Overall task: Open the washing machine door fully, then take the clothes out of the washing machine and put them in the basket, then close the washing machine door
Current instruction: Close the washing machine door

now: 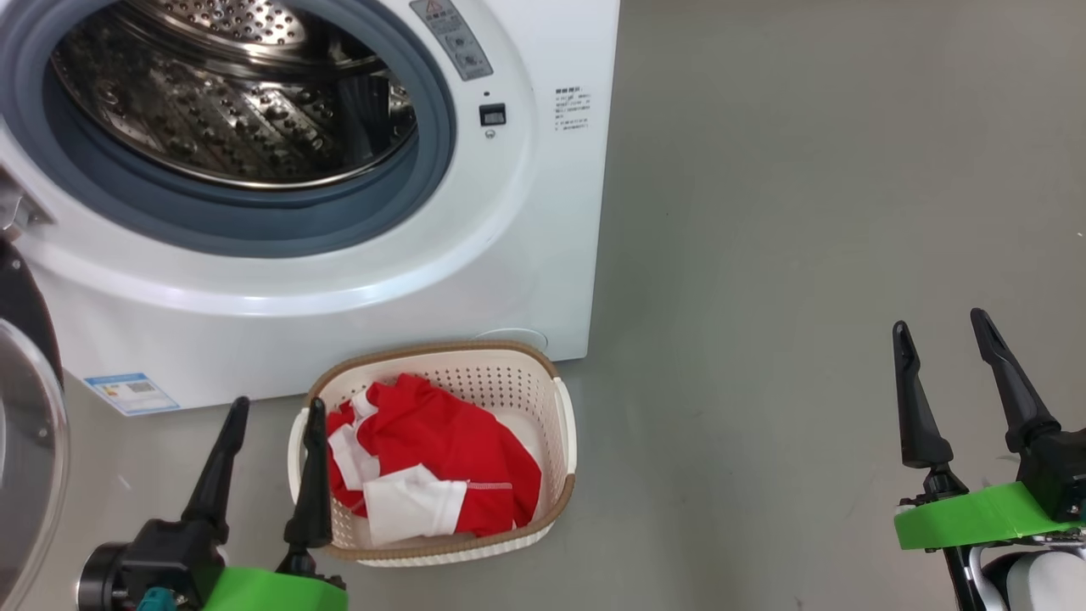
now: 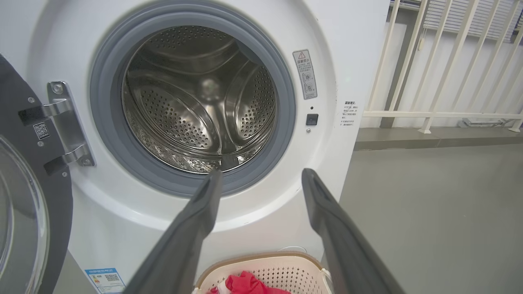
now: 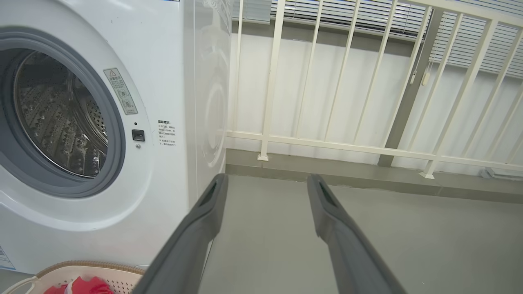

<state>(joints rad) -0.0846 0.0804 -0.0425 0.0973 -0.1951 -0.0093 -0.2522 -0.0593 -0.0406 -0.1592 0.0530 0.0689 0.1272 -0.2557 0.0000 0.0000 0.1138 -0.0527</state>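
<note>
Garments of red fabric (image 1: 441, 450) are lying in the cream perforated basket (image 1: 441, 349); left gripper (image 1: 278, 405) and right gripper (image 1: 939, 321) are gaping empty, so I'm favouring pushing the near edge of the black-rimmed glass door (image 1: 30, 441).

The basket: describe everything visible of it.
The basket is a small cream-white plastic tub, a rounded rectangle with perforated walls, a brown woven-look rim and white side handles. It stands upright on the grey floor just in front of the washing machine. Red clothes with white panels lie crumpled inside, covering most of its bottom. Whether it touches the machine cannot be told.
</note>
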